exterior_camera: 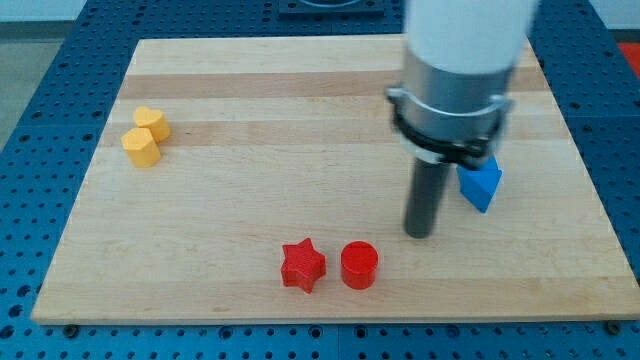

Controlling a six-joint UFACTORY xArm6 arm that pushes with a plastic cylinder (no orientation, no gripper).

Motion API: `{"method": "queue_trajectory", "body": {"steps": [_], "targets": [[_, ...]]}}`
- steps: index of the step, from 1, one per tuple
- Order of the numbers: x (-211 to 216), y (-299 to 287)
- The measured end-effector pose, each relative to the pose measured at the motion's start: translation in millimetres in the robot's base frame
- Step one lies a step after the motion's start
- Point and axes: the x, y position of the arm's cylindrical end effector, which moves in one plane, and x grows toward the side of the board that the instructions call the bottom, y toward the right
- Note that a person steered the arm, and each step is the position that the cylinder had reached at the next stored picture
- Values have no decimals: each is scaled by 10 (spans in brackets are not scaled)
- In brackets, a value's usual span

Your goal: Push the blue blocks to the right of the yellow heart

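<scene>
A blue block, roughly triangular, lies at the view's right, partly hidden behind the arm's white and grey body. I see no second blue block; the arm may hide it. My tip rests on the board just left of and slightly below the blue block, a small gap between them. Two yellow blocks sit at the view's far left: a yellow heart and a second yellow block touching it just below.
A red star and a red cylinder sit side by side near the view's bottom edge, left of my tip. The wooden board lies on a blue perforated table.
</scene>
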Motion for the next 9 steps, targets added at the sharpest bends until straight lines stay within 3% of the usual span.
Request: {"method": "queue_trajectory", "body": {"steps": [2,7,9], "targets": [[-60,725],[-609,258],[-445,420]]}}
